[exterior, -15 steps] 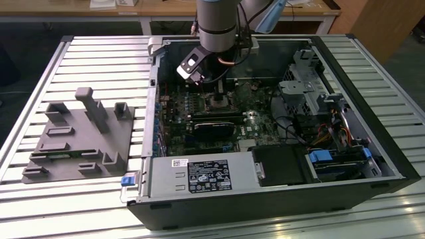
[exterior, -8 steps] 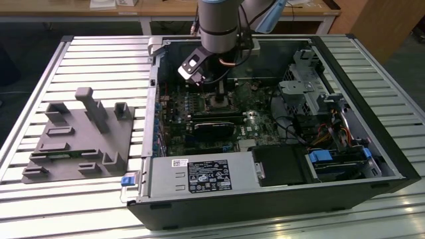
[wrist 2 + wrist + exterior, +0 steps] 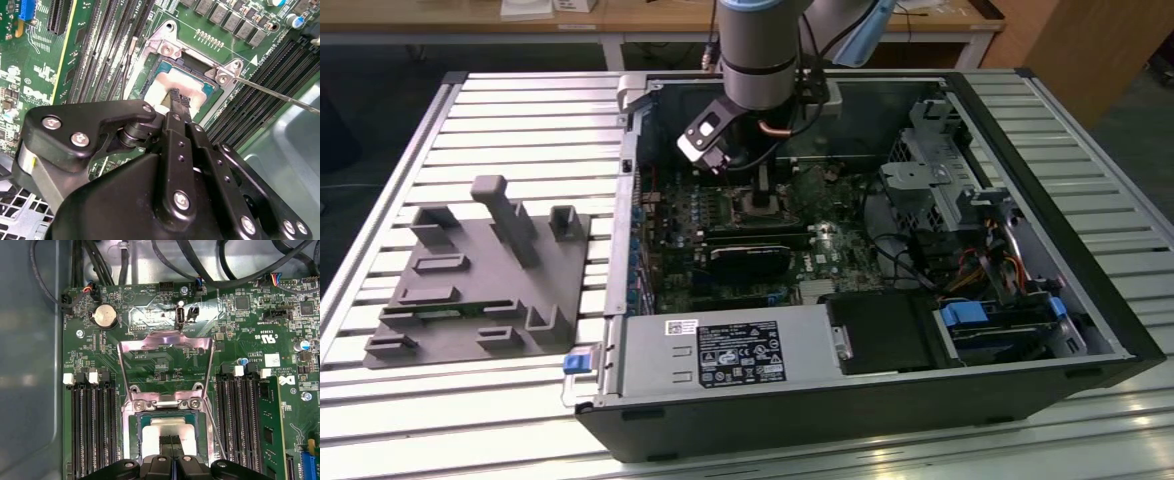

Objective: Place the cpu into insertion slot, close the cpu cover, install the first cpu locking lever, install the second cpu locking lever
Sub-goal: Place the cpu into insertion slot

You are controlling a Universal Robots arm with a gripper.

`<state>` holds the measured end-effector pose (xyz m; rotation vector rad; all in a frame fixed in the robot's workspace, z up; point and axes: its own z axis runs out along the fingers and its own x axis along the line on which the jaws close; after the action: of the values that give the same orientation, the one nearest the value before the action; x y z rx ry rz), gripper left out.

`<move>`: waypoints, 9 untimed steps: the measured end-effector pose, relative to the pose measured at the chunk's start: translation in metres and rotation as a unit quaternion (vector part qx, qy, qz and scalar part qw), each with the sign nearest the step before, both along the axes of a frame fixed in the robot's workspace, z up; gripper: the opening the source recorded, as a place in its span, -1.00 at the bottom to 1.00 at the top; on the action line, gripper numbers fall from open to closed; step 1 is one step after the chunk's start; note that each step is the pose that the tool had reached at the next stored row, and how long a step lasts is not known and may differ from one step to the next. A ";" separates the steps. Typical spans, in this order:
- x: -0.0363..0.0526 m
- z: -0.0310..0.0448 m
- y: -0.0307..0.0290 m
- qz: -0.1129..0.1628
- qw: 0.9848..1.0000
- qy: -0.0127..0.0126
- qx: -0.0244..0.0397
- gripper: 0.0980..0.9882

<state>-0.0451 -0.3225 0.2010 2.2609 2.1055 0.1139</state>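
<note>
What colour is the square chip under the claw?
Pale silvery-grey; the cpu shows best in the first wrist view.

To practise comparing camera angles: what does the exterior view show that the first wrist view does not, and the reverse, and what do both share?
The exterior view adds the grey fixture block on the slatted table. The first wrist view adds the cpu cover swung open and the cpu lying in the insertion slot. Both share the gripper over that slot and the green motherboard.
</note>
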 end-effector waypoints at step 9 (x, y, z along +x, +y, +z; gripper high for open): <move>0.0000 -0.0030 0.0000 0.000 1.000 0.000 0.000 -0.98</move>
<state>-0.0451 -0.3226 0.1981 2.2609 2.1055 0.1133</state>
